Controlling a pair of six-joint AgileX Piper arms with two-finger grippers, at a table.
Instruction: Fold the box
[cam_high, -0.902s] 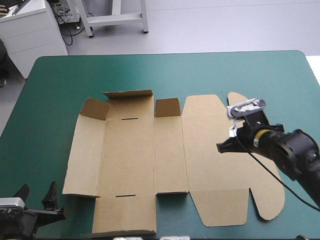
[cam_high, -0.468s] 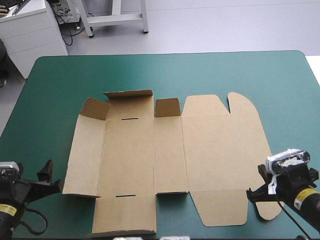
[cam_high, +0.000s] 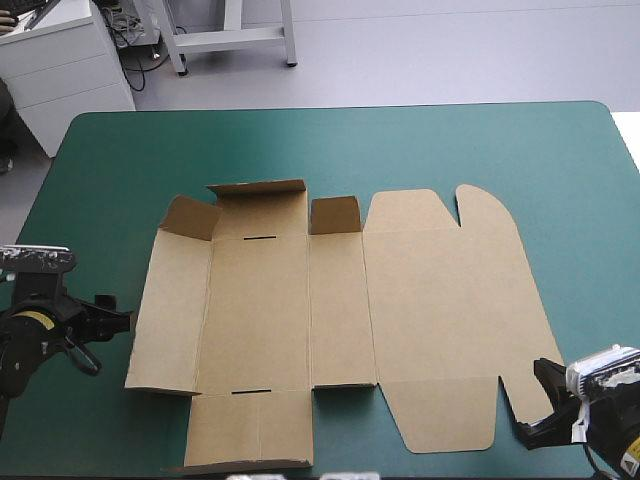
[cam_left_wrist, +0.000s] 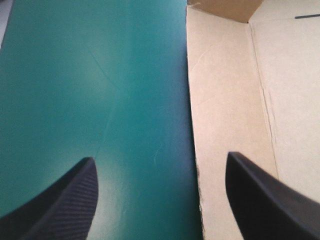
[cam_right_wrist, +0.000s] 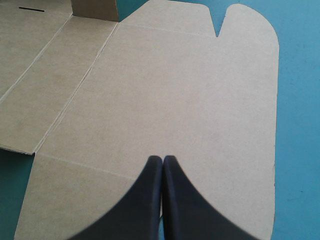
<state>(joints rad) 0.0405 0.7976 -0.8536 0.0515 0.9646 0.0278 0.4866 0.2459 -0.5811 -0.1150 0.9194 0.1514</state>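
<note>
Your left gripper gapes empty at the left edge of the box. Your right gripper sits pinched together, empty, over its near-right flap.

So the flat table is sitting under me in its smooth teal-green cover, and that cover is running right out to both far corners, which are curving round rather than going square. I'm seeing a wide bare strip lying along the far edge, with bare strips going down the left and right sides. Up close by the left side the cover is catching a soft sheen of light, and a few faint thin lines are crossing it.
</note>
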